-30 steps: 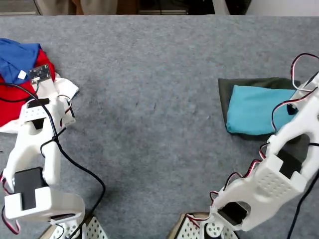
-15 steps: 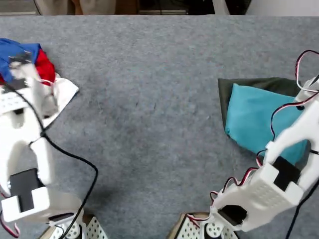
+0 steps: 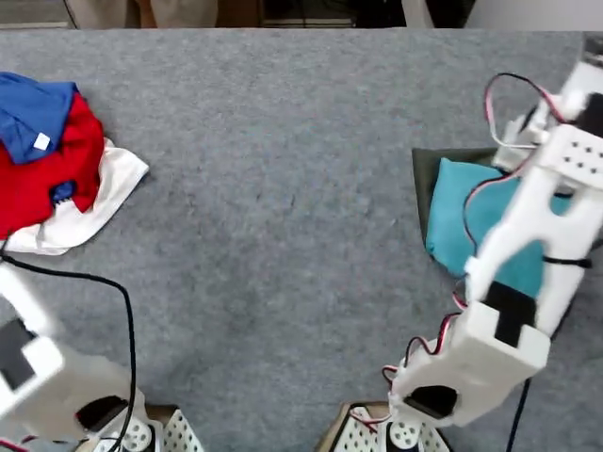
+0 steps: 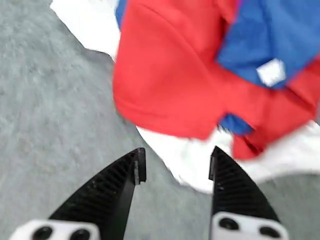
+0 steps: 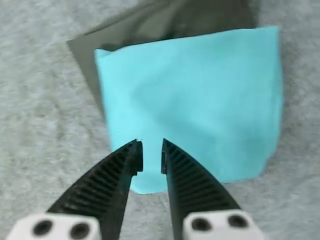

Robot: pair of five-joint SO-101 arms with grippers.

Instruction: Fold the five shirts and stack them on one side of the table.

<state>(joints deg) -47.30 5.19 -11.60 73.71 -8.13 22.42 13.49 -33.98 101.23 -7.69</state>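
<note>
The red shirt (image 3: pixel 38 174) at upper left looks limp and light; pinch its lower hem. Your left gripper (image 4: pixel 175 165) is spread wide, your right gripper (image 5: pixel 151 150) barely parted, both empty.

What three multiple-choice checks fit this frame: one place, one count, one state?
1. Where does the teal shirt lie?
A. on the dark green shirt
B. draped over an arm
C. held in the air

2. How many shirts make up the loose heap?
A. two
B. three
C. five

3. On the left gripper, how do the jaws stand?
A. open, empty
B. shut on cloth
C. shut, empty

Key:
1 A: dark green cloth shows past the teal one's edges.
2 B: a blue shirt, a red shirt and a white shirt overlap there.
3 A: a wide gap parts the jaws above the white shirt's edge, with nothing between them.
</note>
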